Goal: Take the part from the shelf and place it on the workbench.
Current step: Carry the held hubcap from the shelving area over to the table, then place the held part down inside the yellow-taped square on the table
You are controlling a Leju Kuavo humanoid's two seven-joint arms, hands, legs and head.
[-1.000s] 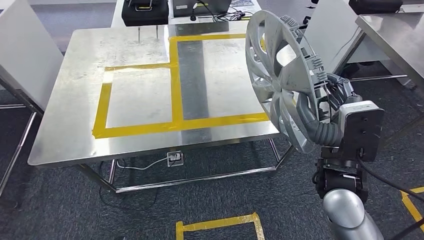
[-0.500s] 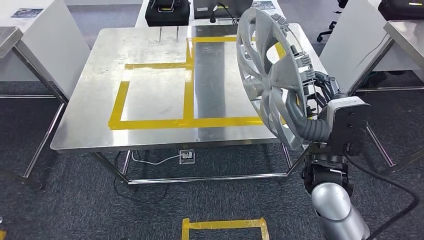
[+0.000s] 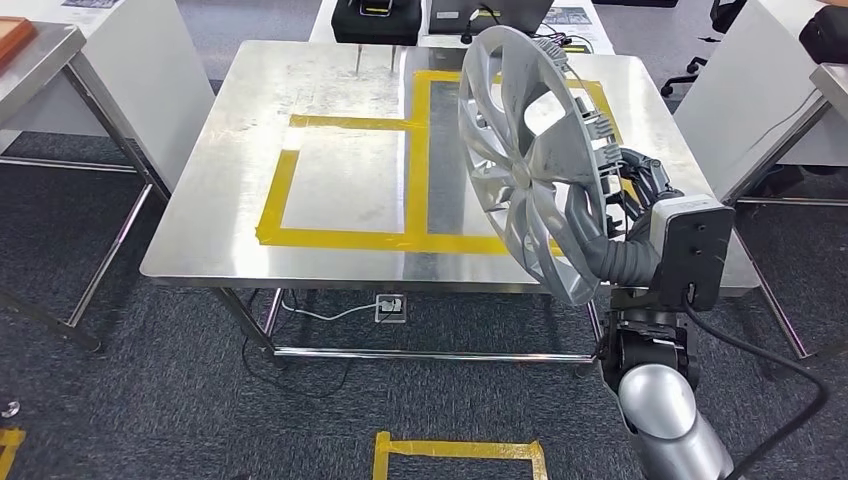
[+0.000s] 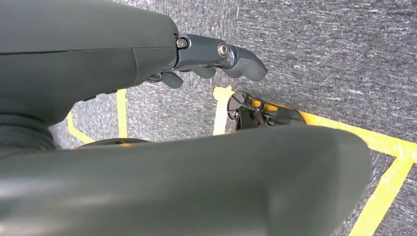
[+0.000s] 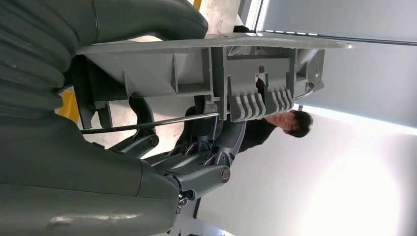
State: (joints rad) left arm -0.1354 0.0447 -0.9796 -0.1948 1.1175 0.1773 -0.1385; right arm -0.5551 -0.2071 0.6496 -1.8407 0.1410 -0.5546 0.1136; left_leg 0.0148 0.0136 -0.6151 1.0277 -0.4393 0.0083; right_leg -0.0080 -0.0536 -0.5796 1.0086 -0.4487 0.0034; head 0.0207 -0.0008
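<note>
Steel tabletop [image 3: 330, 100], marked with yellow tape [image 3: 345, 238], stood ahead over dark carpet. At its right side the right hand [image 3: 640, 190] gripped the rim of the part [image 3: 525, 160], a silver wheel cover held upright on edge above the near-right corner. The left hand [image 4: 216, 59] hung by the floor, fingers loosely curled, holding nothing. Placing it well would probably mean tilting the cover flat and lowering it inside the taped area before letting go.
</note>
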